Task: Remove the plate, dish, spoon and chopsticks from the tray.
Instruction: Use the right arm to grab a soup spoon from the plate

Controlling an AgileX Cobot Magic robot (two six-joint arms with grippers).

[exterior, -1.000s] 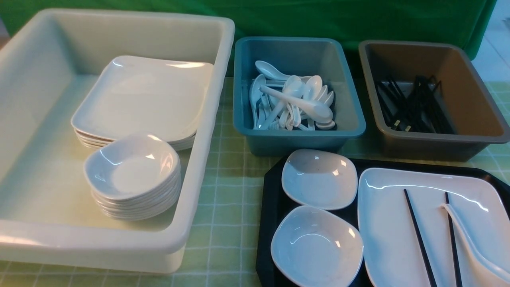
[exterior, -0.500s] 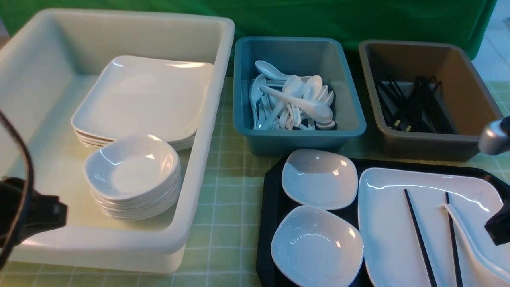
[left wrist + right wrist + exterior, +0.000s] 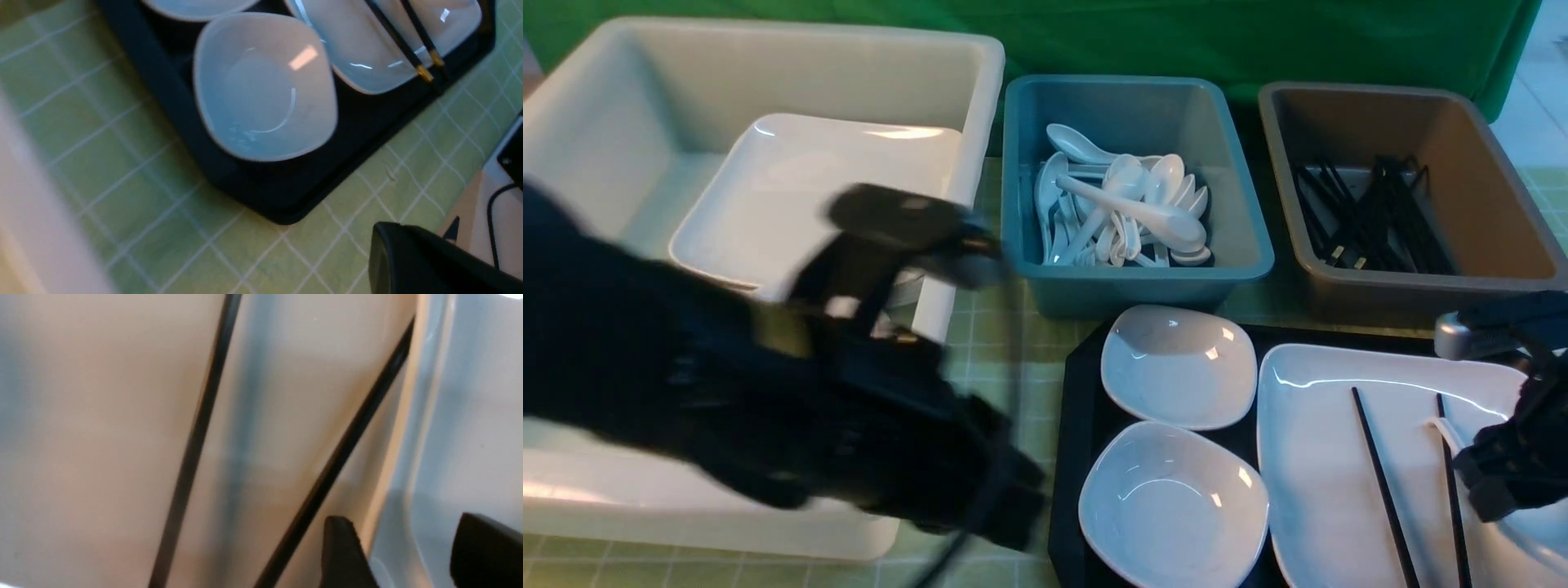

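Two grippers are at work. My right gripper (image 3: 1503,482) hangs low over the near right part of the plate (image 3: 1323,457). In the right wrist view its fingertips (image 3: 343,555) stand apart on either side of one edge of the spoon (image 3: 461,416), grasping nothing. I judge this spread is set to straddle the spoon before closing.

My left gripper (image 3: 996,506) is blurred beside the left edge of the tray (image 3: 1078,392), close to the near dish (image 3: 1172,510). It is clenched.

The spoon and the chopsticks (image 3: 1380,482) lie on the plate, so I judge they must leave before the plate can be lifted. The plate fills the tray's right side. The far dish (image 3: 1176,367) sits behind the near one on the left. Nothing is cleared yet.

Beyond the tray, the blue bin (image 3: 1135,273) holds spoons and the brown bin (image 3: 1388,282) holds chopsticks. The white tub (image 3: 980,122) on the left holds stacked plates. I judge that each item goes to the container holding its own kind.
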